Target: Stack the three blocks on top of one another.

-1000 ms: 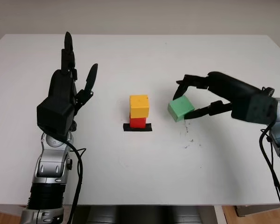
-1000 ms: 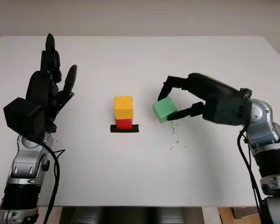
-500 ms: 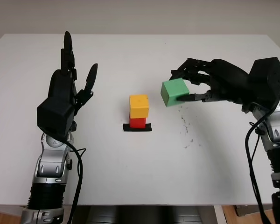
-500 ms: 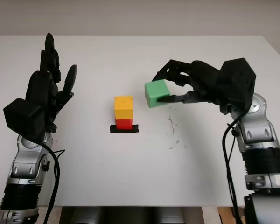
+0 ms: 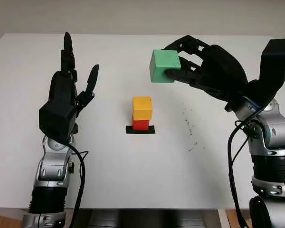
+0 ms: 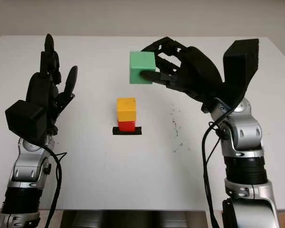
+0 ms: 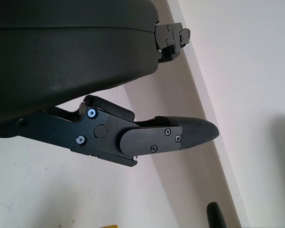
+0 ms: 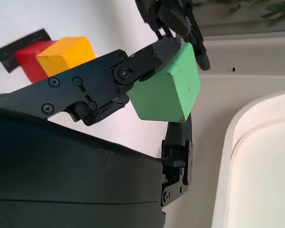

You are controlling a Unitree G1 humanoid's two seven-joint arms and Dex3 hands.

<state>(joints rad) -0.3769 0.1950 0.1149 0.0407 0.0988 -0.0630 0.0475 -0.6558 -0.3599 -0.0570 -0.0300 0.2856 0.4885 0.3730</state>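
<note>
Right hand (image 5: 199, 64) has lifted the green block (image 5: 165, 66) off the table (image 5: 218, 156), raised it and carried it toward the left hand's side; it now looks to sit higher than the yellow block (image 5: 142, 108), just off to one side.

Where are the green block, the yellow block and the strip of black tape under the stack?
green block (image 5: 165, 66), left eye view, front face
yellow block (image 5: 142, 108), left eye view, front face
black tape (image 5: 151, 129), left eye view, its right end beside the red block
</note>
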